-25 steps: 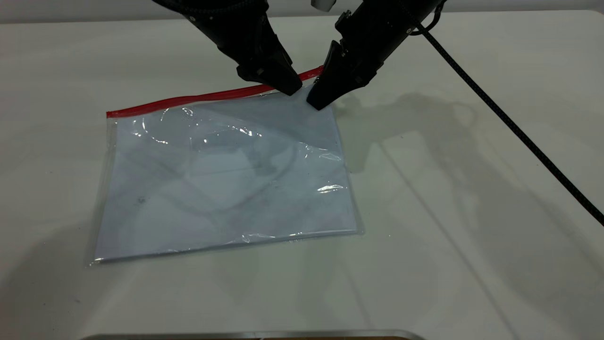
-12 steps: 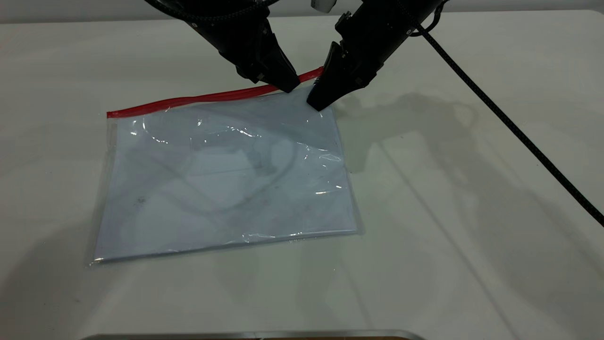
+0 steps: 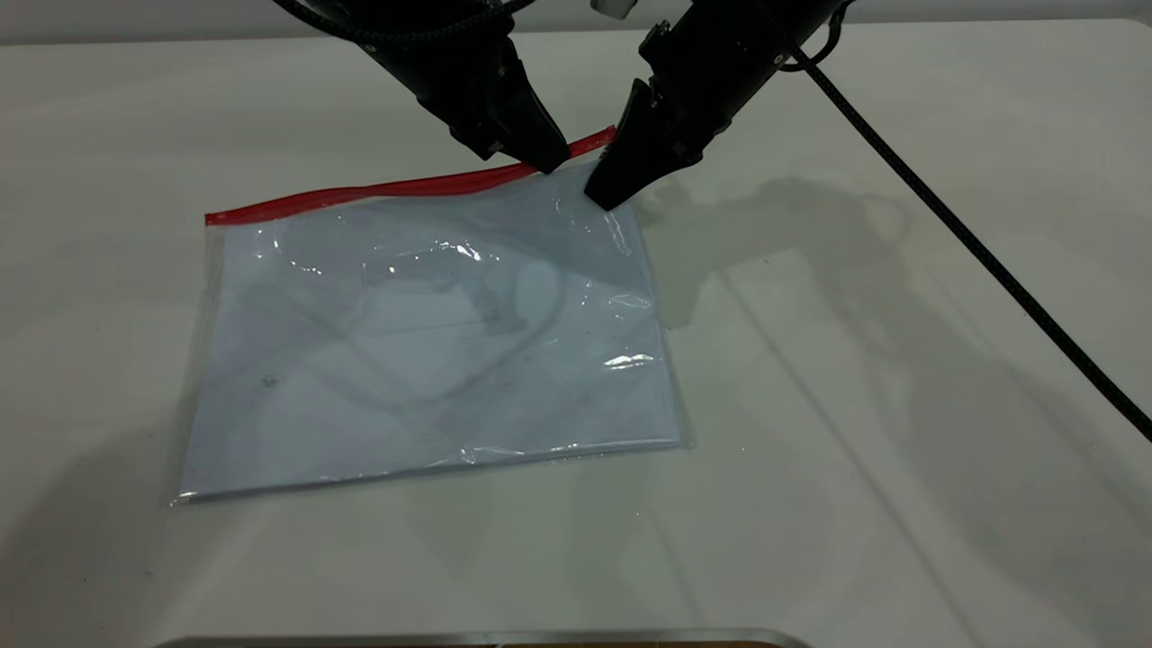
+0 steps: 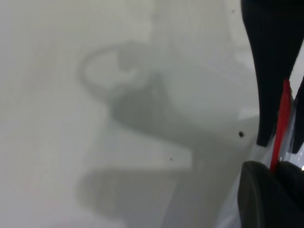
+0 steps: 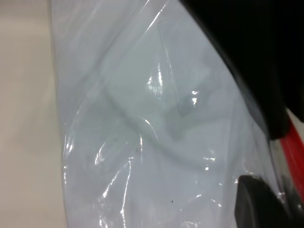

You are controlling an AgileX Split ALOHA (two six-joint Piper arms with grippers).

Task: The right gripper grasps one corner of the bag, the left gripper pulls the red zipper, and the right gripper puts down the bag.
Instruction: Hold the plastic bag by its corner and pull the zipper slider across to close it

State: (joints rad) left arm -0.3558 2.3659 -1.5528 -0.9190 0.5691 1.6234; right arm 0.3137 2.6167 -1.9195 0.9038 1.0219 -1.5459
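Note:
The bag [image 3: 423, 342], a clear pouch with white sheets, rests on the white table [image 3: 900, 405] with its far right corner held up. The red zipper [image 3: 360, 191] runs along its far edge. My left gripper [image 3: 544, 164] is shut on the red zipper near its right end. In the left wrist view the red strip [image 4: 282, 118] runs in between its closed jaws [image 4: 275, 173]. My right gripper [image 3: 605, 193] is shut on the bag's far right corner, right beside the left gripper. In the right wrist view the bag [image 5: 142, 118] fills the picture and one finger [image 5: 256, 204] presses on the plastic beside the zipper [image 5: 295, 142].
A black braided cable [image 3: 972, 238] runs diagonally over the table's right side. A metal edge [image 3: 486, 637] shows at the table's near rim. Bare table surrounds the bag on the left, front and right.
The left gripper has closed on the zipper. The plastic near the held corner has wrinkled a little. The right gripper has stayed put.

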